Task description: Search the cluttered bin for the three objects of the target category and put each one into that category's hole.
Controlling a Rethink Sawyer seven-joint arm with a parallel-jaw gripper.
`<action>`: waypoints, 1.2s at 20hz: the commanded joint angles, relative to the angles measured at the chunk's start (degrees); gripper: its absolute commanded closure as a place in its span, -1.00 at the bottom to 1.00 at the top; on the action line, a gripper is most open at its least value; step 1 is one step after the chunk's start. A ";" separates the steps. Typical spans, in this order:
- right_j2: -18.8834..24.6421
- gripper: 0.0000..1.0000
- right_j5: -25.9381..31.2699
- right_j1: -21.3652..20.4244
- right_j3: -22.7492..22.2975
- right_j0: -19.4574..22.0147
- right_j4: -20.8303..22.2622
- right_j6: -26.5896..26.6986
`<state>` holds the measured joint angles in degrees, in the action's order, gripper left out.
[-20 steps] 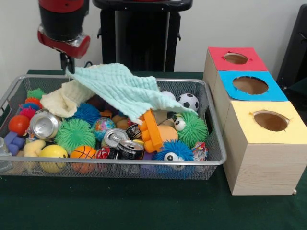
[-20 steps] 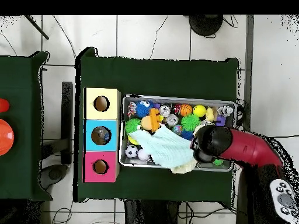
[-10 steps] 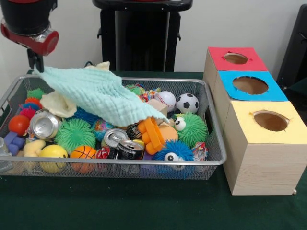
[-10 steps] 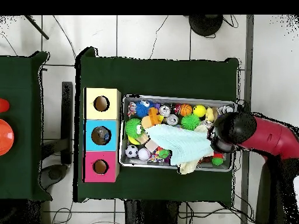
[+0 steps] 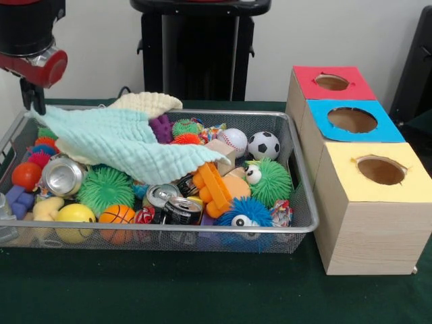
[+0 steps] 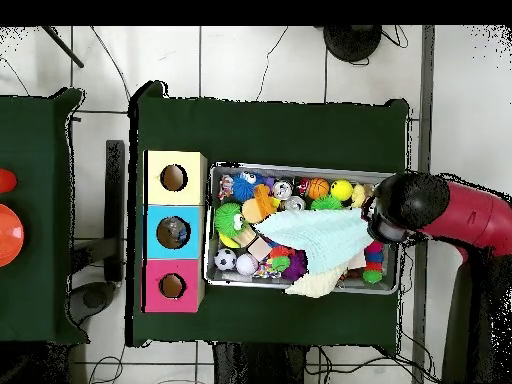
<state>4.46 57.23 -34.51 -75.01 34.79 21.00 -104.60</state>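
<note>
A mint green cloth [image 5: 128,142] lies draped over the left and middle of the wire bin [image 5: 202,229]. One corner of it is lifted at the bin's far left. My gripper [image 5: 32,101] is shut on that corner, just above the bin's left rim. In the overhead view the arm's head [image 6: 405,205] hides the gripper, and the mint cloth [image 6: 320,232] stretches from it toward the bin's middle. A cream cloth [image 5: 145,102] lies behind the mint one. Uncovered toys include a baseball [image 5: 233,140], a soccer ball [image 5: 264,144], a basketball [image 5: 116,214] and drink cans [image 5: 62,175].
Three wooden boxes with round holes stand to the right of the bin: red [image 5: 331,82], blue [image 5: 351,120], yellow [image 5: 378,169]. Spiky balls, an orange block toy [image 5: 214,189] and other toys crowd the bin. Green cloth covers the table [image 5: 202,290].
My gripper has moved left in the front view, dragging the mint cloth with it. The baseball and other toys at the back of the bin have come uncovered.
</note>
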 commanded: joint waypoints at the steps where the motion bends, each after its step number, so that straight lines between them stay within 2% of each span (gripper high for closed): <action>1: 6.04 1.00 2.81 2.06 -1.39 -0.50 2.71 12.57; 2: 6.41 1.00 2.23 1.85 -2.36 -0.48 2.42 12.55; 3: 6.98 -1.00 0.48 1.39 -3.84 -0.17 2.03 12.19; 6: 7.72 -1.00 -1.45 0.80 -6.20 0.48 0.60 11.00; 9: 6.59 -1.00 -5.91 -2.57 -9.95 -1.68 1.66 7.03; 11: 5.12 -1.00 -5.56 -5.14 -12.50 -3.68 0.90 2.88; 13: 5.30 -1.00 -4.76 -6.17 -15.45 -4.43 -1.89 -0.13; 15: 5.93 -1.00 -4.78 -6.12 -18.29 -4.75 -4.88 -2.81; 17: 5.88 -1.00 -6.89 -5.68 -20.03 -5.47 -6.01 -4.73; 24: 4.66 -1.00 -20.20 -0.75 -23.74 -7.04 -6.70 -8.84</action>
<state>5.92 49.83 -39.88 -88.81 28.81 15.95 -104.60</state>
